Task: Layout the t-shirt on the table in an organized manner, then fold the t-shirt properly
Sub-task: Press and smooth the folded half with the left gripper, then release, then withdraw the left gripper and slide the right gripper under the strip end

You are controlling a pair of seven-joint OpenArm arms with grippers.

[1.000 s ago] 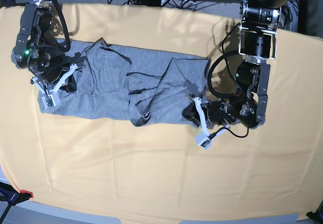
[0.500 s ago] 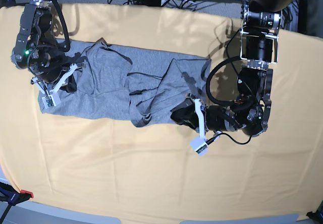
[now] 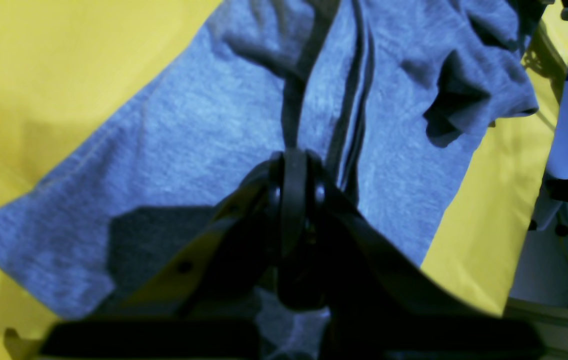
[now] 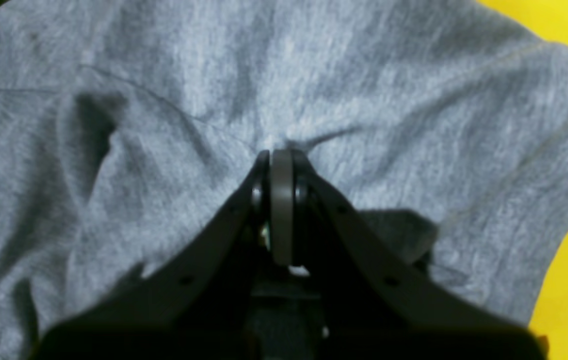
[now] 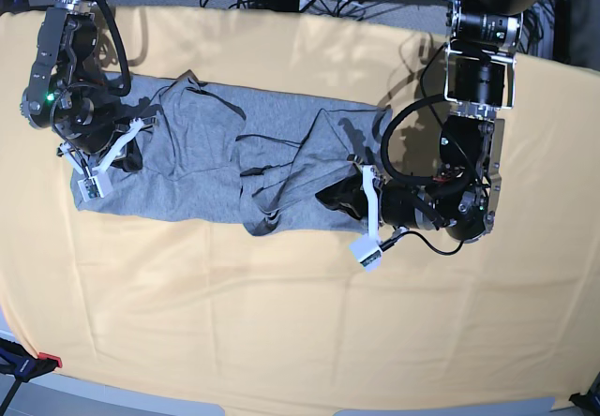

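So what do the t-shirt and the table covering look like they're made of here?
The t-shirt looks like soft knit jersey, probably cotton: matte heather-grey with a fine flecked texture, and it drapes into loose wrinkles and folds. The table is covered in what seems a thin woven cloth, pale yellow-orange and smooth, with faint crease lines across it. Neither surface shows any gloss.

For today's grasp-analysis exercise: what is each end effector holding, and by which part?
Both are shut on nothing: the left end effector hovers above the t-shirt; the right end effector hovers above it too.
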